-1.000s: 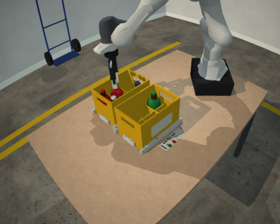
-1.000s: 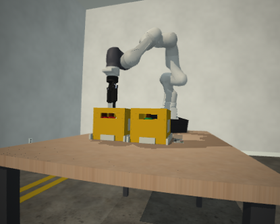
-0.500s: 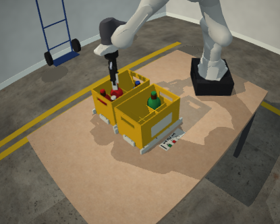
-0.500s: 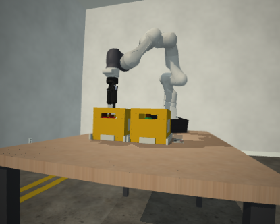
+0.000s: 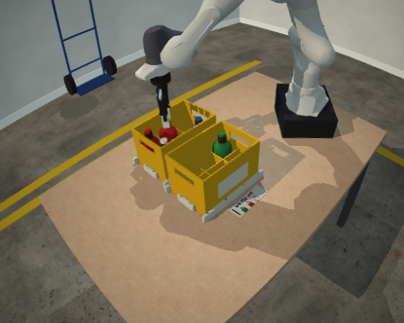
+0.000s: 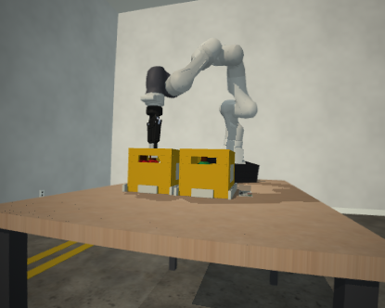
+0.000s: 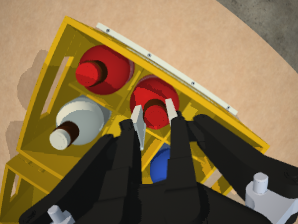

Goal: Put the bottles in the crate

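Note:
My gripper (image 5: 166, 125) (image 6: 153, 146) (image 7: 155, 112) points down into the bottle crate (image 5: 151, 157) (image 6: 149, 179) (image 7: 40, 120), its fingers closed in on both sides of the neck and cap of a red bottle (image 5: 168, 133) (image 7: 150, 92). This bottle is still down in its compartment. Another red bottle (image 5: 148, 132) (image 7: 114, 70), a white bottle (image 5: 164, 141) (image 7: 82, 120) and a blue bottle (image 5: 198, 121) (image 7: 160, 165) share the crate. A green bottle (image 5: 222, 148) (image 6: 204, 162) stands upright in the other crate (image 5: 186, 195) (image 6: 205, 180). The pick list (image 5: 240, 205) shows green and red patches; its numbers are unreadable.
The two crates stand side by side, low white holders (image 5: 234, 197) (image 7: 170, 68) along their bases. The arm's black base (image 5: 305, 125) (image 6: 247, 172) stands behind them on the table (image 5: 152, 258) (image 6: 173, 223). A blue hand truck (image 5: 95, 85) stands on the floor by the wall.

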Controlling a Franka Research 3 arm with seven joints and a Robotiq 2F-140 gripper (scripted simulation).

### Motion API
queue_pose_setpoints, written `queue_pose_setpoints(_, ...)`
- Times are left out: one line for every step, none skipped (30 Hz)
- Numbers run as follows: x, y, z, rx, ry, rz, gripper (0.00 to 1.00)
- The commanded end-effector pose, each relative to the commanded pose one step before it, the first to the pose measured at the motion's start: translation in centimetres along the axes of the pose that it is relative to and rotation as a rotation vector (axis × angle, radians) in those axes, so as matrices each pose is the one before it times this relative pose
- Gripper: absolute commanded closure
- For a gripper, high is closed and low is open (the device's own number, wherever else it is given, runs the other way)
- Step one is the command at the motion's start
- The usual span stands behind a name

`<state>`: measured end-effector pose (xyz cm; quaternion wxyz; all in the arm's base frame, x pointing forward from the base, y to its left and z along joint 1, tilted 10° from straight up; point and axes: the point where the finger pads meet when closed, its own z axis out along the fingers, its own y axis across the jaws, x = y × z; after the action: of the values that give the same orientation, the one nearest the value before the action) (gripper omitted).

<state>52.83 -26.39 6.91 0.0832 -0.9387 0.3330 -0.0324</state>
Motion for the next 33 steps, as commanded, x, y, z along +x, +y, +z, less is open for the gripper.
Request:
queue_pose_setpoints(-0.018, 0.006, -0.054, 0.00061, 0.00059, -0.00339, 1.0)
queue_pose_setpoints(0.0, 0.0, 0.0, 0.0, 0.0, 0.0, 1.0)
queue_pose_setpoints(0.0, 0.0, 0.0, 0.0, 0.0, 0.0, 1.0)
queue_pose_setpoints(0.0, 0.0, 0.0, 0.0, 0.0, 0.0, 1.0)
queue_pose_setpoints(0.0, 0.0, 0.0, 0.0, 0.0, 0.0, 1.0)
queue_pose_setpoints(0.0, 0.0, 0.0, 0.0, 0.0, 0.0, 1.0)
queue_pose_setpoints(0.0, 0.0, 0.0, 0.0, 0.0, 0.0, 1.0)
queue_pose_setpoints(0.0, 0.0, 0.0, 0.0, 0.0, 0.0, 1.0)
queue_pose_setpoints(0.0, 0.0, 0.0, 0.0, 0.0, 0.0, 1.0)
queue_pose_setpoints(0.0, 0.0, 0.0, 0.0, 0.0, 0.0, 1.0)
queue_pose_setpoints(0.0, 0.0, 0.0, 0.0, 0.0, 0.0, 1.0)
queue_pose_setpoints(0.0, 0.0, 0.0, 0.0, 0.0, 0.0, 1.0)
queue_pose_setpoints(0.0, 0.0, 0.0, 0.0, 0.0, 0.0, 1.0)
queue_pose_setpoints(0.0, 0.0, 0.0, 0.0, 0.0, 0.0, 1.0)
queue_pose_setpoints(0.0, 0.0, 0.0, 0.0, 0.0, 0.0, 1.0)
queue_pose_setpoints(0.0, 0.0, 0.0, 0.0, 0.0, 0.0, 1.0)
queue_pose_setpoints(0.0, 0.0, 0.0, 0.0, 0.0, 0.0, 1.0)
queue_pose_setpoints(0.0, 0.0, 0.0, 0.0, 0.0, 0.0, 1.0)
queue_pose_setpoints(0.0, 0.0, 0.0, 0.0, 0.0, 0.0, 1.0)
queue_pose_setpoints(0.0, 0.0, 0.0, 0.0, 0.0, 0.0, 1.0)
queue_pose_setpoints(0.0, 0.0, 0.0, 0.0, 0.0, 0.0, 1.0)
queue_pose_setpoints(0.0, 0.0, 0.0, 0.0, 0.0, 0.0, 1.0)
queue_pose_setpoints(0.0, 0.0, 0.0, 0.0, 0.0, 0.0, 1.0)
queue_pose_setpoints(0.0, 0.0, 0.0, 0.0, 0.0, 0.0, 1.0)
queue_pose_setpoints(0.0, 0.0, 0.0, 0.0, 0.0, 0.0, 1.0)
queue_pose_setpoints(0.0, 0.0, 0.0, 0.0, 0.0, 0.0, 1.0)
queue_pose_setpoints(0.0, 0.0, 0.0, 0.0, 0.0, 0.0, 1.0)
queue_pose_setpoints(0.0, 0.0, 0.0, 0.0, 0.0, 0.0, 1.0)
queue_pose_setpoints(0.0, 0.0, 0.0, 0.0, 0.0, 0.0, 1.0)
queue_pose_setpoints(0.0, 0.0, 0.0, 0.0, 0.0, 0.0, 1.0)
queue_pose_setpoints(0.0, 0.0, -0.167, 0.0, 0.0, 0.0, 1.0)
queue_pose_setpoints(0.0, 0.0, -0.167, 0.0, 0.0, 0.0, 1.0)
queue_pose_setpoints(0.0, 0.0, -0.167, 0.0, 0.0, 0.0, 1.0)
